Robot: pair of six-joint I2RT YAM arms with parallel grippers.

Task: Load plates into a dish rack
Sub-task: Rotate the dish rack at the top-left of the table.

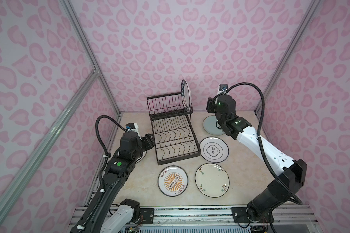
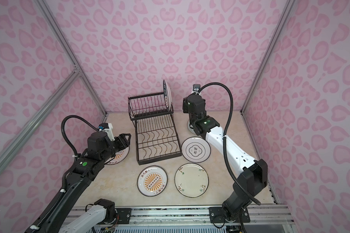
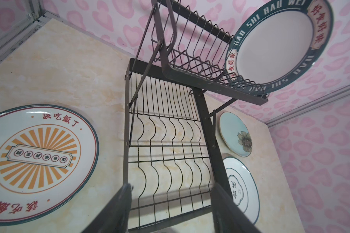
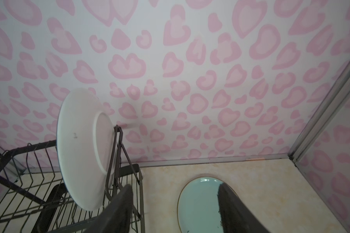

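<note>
The black wire dish rack (image 1: 178,158) stands mid-table. A navy lettered-rim plate (image 1: 187,94) stands upright at the right end of its raised tier; its white back (image 4: 79,141) faces my right wrist camera. My right gripper (image 4: 175,186) hangs open over the pale blue-green plate (image 4: 198,201) at the back right, holding nothing. My left gripper (image 3: 172,184) is open and empty, level with the rack's lower tray on its left side, above a sunburst plate (image 2: 119,156). Flat on the table lie a quatrefoil plate (image 1: 214,149), another sunburst plate (image 1: 172,181) and a cream floral plate (image 1: 212,180).
Pink patterned walls close in the back and both sides, with aluminium posts in the corners. A metal rail (image 1: 190,213) carrying both arm bases runs along the table's front edge. The right arm's white link (image 1: 257,145) reaches over the table's right side.
</note>
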